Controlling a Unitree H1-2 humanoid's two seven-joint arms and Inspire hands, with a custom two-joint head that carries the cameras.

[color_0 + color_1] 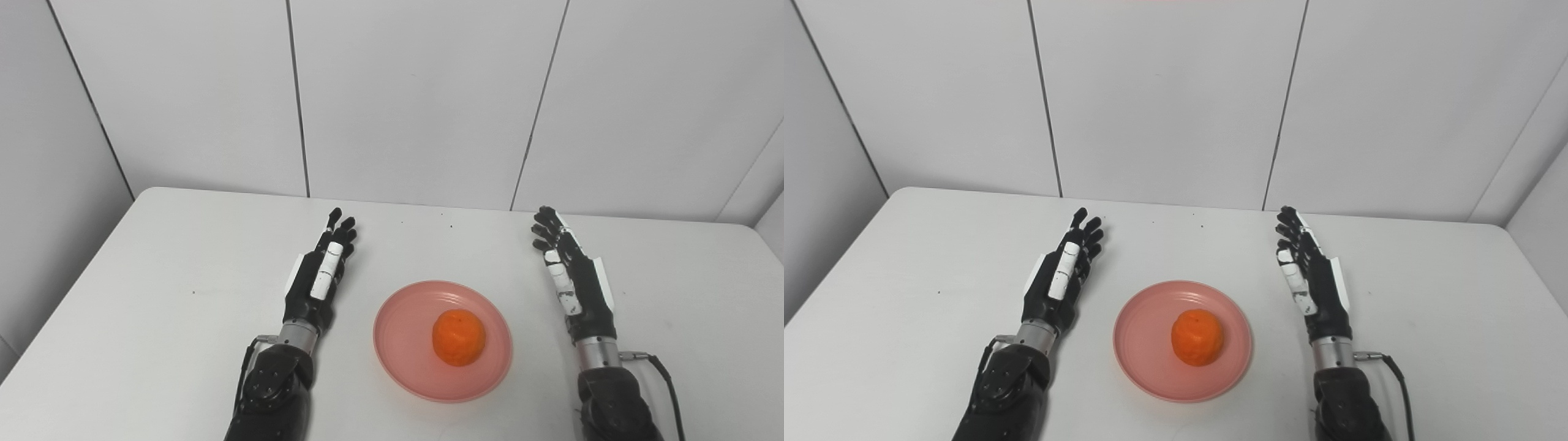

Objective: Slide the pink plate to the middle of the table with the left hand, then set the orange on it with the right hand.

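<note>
The pink plate [404, 318] lies on the white table [184, 269], near its middle and toward the front edge. An orange [459, 337] rests on the plate, slightly right of its centre. My left hand [321, 275] lies just left of the plate, fingers stretched out and apart, holding nothing. To the right of the plate my right hand [569, 275] is likewise open and extended, empty. Neither hand touches the plate or the orange.
White panelled walls [416, 98] close off the table's far edge and both sides. A thin cable [664, 370] runs from my right wrist. A few small dark specks [442, 215] mark the tabletop behind the plate.
</note>
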